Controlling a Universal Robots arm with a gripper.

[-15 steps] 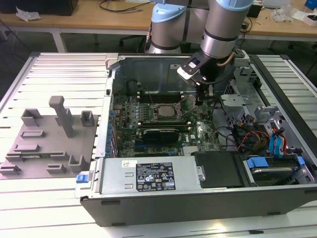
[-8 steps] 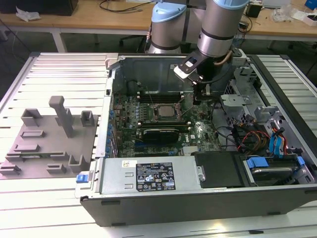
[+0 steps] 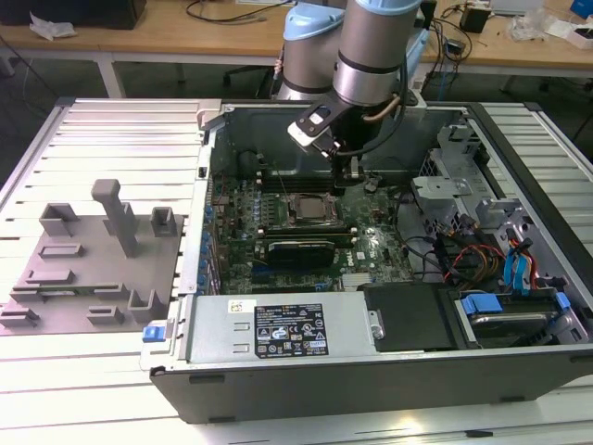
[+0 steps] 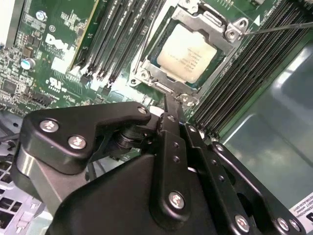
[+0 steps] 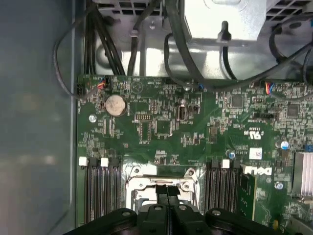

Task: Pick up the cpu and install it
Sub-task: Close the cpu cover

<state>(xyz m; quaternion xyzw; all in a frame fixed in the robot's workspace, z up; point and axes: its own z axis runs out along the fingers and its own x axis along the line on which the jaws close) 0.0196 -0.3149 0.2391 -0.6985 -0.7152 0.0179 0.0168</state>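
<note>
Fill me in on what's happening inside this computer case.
A single robot arm's end effector hangs inside the open computer case, just over the motherboard. The cpu lies in the socket, inside its metal frame. The end effector's fingers are shut and hold nothing. They sit just beside the socket, clear of the chip.

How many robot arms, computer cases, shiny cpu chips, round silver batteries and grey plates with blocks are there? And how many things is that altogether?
robot arm: 1
computer case: 1
cpu: 1
round battery: 1
grey fixture plate: 1
Total: 5
</note>
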